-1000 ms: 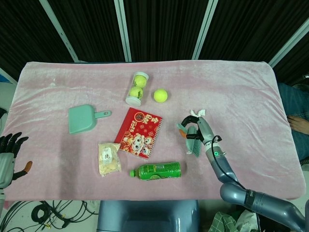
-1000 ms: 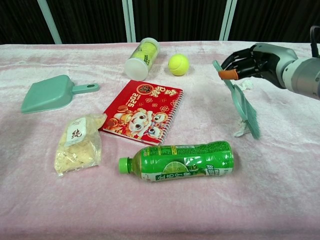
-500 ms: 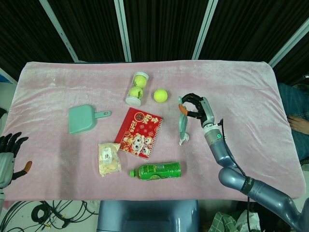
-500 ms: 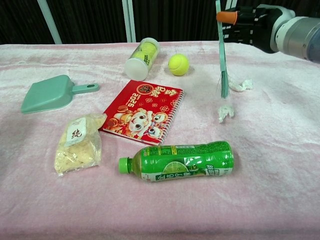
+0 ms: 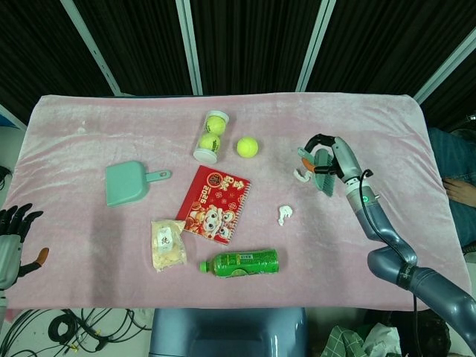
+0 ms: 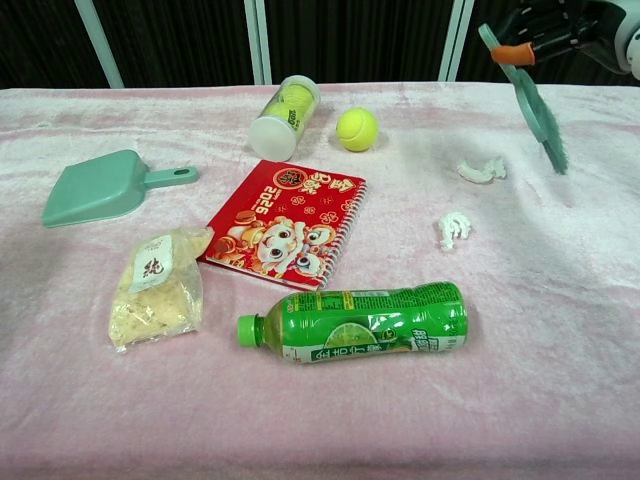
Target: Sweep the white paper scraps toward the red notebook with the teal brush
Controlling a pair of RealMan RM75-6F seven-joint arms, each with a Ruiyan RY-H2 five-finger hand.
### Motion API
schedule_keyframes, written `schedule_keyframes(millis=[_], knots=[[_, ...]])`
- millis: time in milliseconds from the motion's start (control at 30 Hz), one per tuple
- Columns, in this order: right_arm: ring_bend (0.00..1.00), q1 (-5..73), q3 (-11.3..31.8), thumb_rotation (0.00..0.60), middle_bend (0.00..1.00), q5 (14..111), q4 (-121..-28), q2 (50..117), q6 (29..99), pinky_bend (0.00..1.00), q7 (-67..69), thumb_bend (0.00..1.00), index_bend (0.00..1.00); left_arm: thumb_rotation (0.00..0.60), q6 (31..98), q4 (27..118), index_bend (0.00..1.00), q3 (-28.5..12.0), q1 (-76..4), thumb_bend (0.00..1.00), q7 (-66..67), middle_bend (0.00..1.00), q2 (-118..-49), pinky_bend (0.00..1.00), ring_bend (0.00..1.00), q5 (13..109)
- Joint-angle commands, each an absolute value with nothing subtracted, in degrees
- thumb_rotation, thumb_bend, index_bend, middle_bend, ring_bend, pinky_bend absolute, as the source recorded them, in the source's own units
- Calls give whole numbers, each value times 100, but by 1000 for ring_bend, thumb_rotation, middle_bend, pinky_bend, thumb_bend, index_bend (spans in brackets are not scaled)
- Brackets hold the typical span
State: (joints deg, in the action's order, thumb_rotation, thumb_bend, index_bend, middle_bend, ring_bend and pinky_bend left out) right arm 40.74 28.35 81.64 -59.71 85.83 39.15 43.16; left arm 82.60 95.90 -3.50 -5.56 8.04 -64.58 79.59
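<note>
From the head view, the right hand (image 5: pixel 329 152) is gripping the teal brush (image 5: pixel 324 173) above the tabletop (image 5: pixel 387 134), one paper scrap (image 5: pixel 300 175) just beside its bristles, another scrap (image 5: pixel 284 215) lying between it and the red notebook (image 5: pixel 216 204). The left hand (image 5: pixel 13 236) is held above the tabletop's edge, fingers spread, holding nothing.

From the chest view, the brush (image 6: pixel 535 100) is tilting, raised beside the nearer scrap (image 6: pixel 482 170); the second scrap (image 6: pixel 453 229) is sitting near the green bottle (image 6: pixel 360 322).

Right hand (image 6: pixel 560 22) grips teal brush (image 6: pixel 538 107) hanging below its fingers, two paper scraps (image 6: pixel 482 169) lying lower-left of them.
</note>
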Motion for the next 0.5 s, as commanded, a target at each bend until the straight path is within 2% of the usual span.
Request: schedule_keyframes(millis=[33, 200, 500], knots=[[312, 4291, 2400, 600, 553, 8516, -5321, 8762, 4195, 158, 4003, 526, 710, 600, 8256, 9608, 192, -359, -555, 309, 832, 82, -6464, 0, 0, 7927], [309, 4578, 2035, 600, 539, 8666, -4536, 9102, 4222, 158, 4271, 608, 716, 600, 8252, 9631, 195, -373, -555, 309, 892, 82, -6473, 0, 0, 7874], [268, 4830, 1670, 600, 501, 8652, -3996, 9328, 4107, 158, 5202, 611, 717, 600, 8222, 9648, 203, -380, -564, 309, 908, 82, -6466, 0, 0, 7835]])
